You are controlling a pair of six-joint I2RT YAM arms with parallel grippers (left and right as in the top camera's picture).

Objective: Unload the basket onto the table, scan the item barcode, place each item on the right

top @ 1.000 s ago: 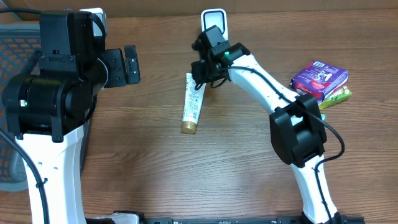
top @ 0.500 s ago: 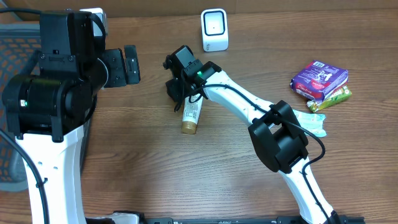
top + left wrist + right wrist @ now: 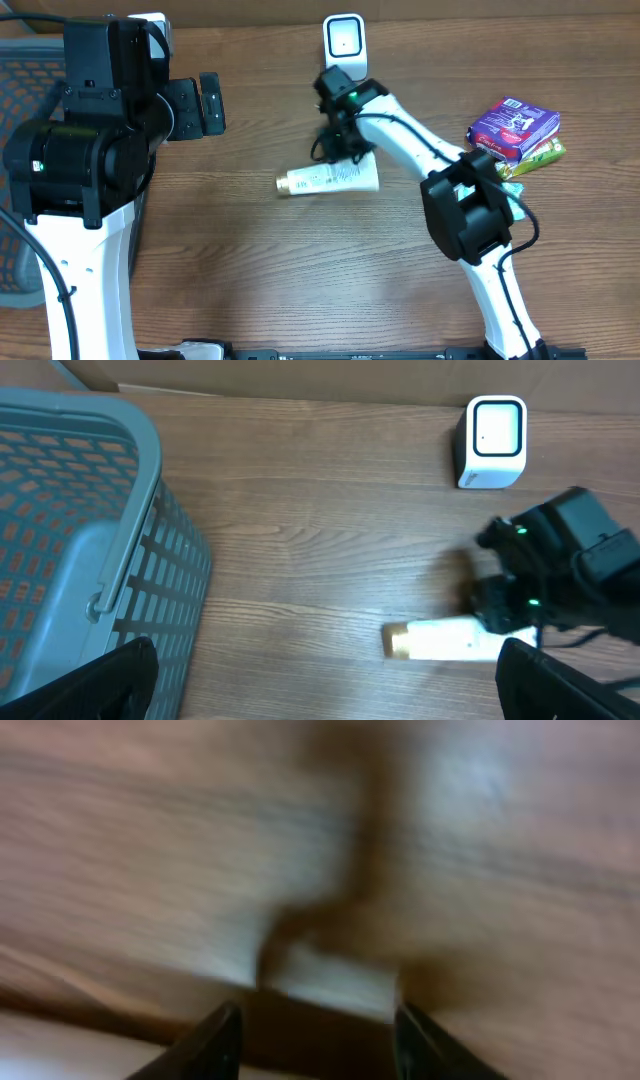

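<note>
Wood-grain surface (image 3: 300, 260) runs under both arms in the overhead view, with the white scanner (image 3: 344, 40) standing at its far edge. Your item, a white tube (image 3: 335, 179) with a gold cap (image 3: 283, 184), lies flat near the middle of the surface, cap toward the left edge and well short of the scanner. Your right pincer (image 3: 340, 152) hangs over the tube's flat crimped end, too close for this view to show whether it touches. Your left pincer (image 3: 208, 104) is spread wide near the far left corner, holding nothing. A purple box (image 3: 513, 125) and a green packet (image 3: 540, 154) sit by the right edge, well apart from the tube.

From the left wrist, a grey mesh basket (image 3: 90, 530) takes the left side. Bare wood lies between it and the tube, and between the tube and the scanner, so you have a free lane for the lift.

Your right wrist view is smeared with blur. Its two fingertips (image 3: 215, 1042) stand parted with only wood and shadow between them, so I judge that pincer released.

Expect the tube to be light, soft-walled and a little slick. Take it across the firmer shoulder near the cap and leave the printed side bare.
</note>
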